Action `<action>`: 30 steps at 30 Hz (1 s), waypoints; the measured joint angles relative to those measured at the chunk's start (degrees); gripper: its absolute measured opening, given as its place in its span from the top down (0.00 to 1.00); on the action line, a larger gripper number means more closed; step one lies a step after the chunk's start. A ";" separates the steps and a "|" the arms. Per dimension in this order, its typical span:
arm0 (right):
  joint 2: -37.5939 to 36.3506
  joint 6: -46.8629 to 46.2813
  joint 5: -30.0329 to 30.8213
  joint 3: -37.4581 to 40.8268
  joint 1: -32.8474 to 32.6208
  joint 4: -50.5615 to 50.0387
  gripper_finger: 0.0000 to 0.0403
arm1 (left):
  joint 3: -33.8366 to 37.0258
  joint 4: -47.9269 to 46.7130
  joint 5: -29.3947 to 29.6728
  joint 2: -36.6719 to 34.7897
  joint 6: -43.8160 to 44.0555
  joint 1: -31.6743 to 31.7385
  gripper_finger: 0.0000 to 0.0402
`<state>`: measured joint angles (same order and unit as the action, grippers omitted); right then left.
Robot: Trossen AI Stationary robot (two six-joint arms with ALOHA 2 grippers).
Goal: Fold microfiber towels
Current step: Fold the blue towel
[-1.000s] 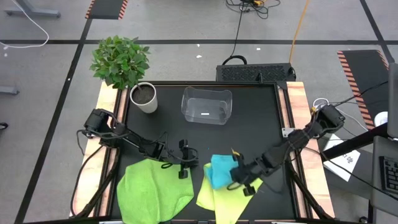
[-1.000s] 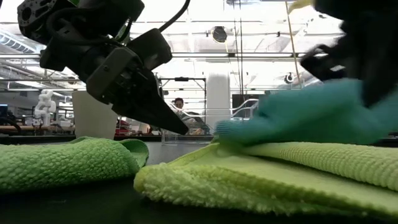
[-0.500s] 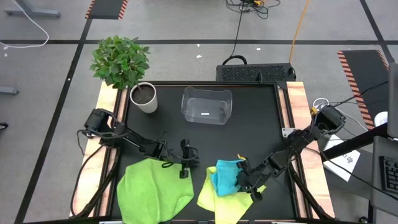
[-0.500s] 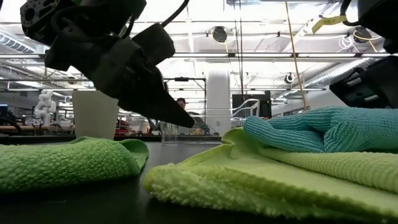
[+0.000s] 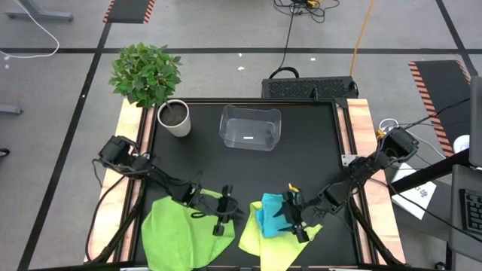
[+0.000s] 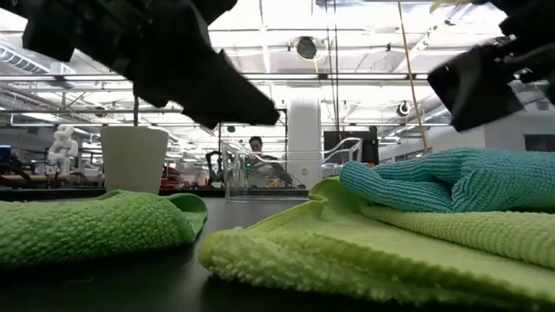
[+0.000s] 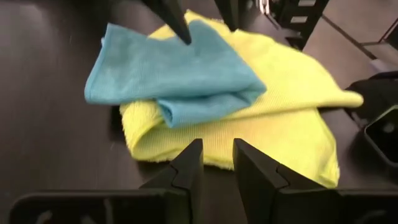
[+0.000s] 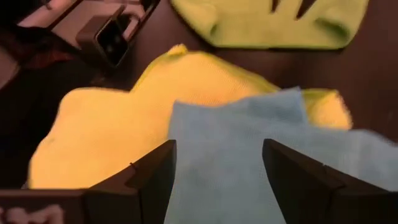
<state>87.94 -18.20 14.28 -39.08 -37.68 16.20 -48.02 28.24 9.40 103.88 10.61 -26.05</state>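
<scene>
A turquoise towel, folded over, lies on a pale yellow-green towel near the table's front edge. The wider pale towel shows around it in the left wrist view. Left of them a bright green towel lies spread out. My right gripper stands open just above the turquoise towel, clear of it in the low view. My left gripper hovers over the green towel's right edge. Its fingers are slightly apart, nothing is between them, and they point toward the other two towels.
A clear plastic bin stands at the table's far middle. A white pot with a leafy plant is at the far left. Bare black tabletop lies between the bin and the towels.
My right gripper has opened, let go of the turquoise towel and risen off it. The towel has settled, folded, on the pale yellow-green one. My left gripper has moved up and toward the table's near edge, over the green towel.
</scene>
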 joint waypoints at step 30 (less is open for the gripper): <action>0.04 -1.11 8.47 0.53 -3.29 -6.51 0.44 | -22.65 -12.82 2.04 15.08 14.81 2.18 0.56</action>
<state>87.99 -19.31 22.75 -38.54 -40.97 9.69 -70.67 15.43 11.44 118.96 25.42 -23.86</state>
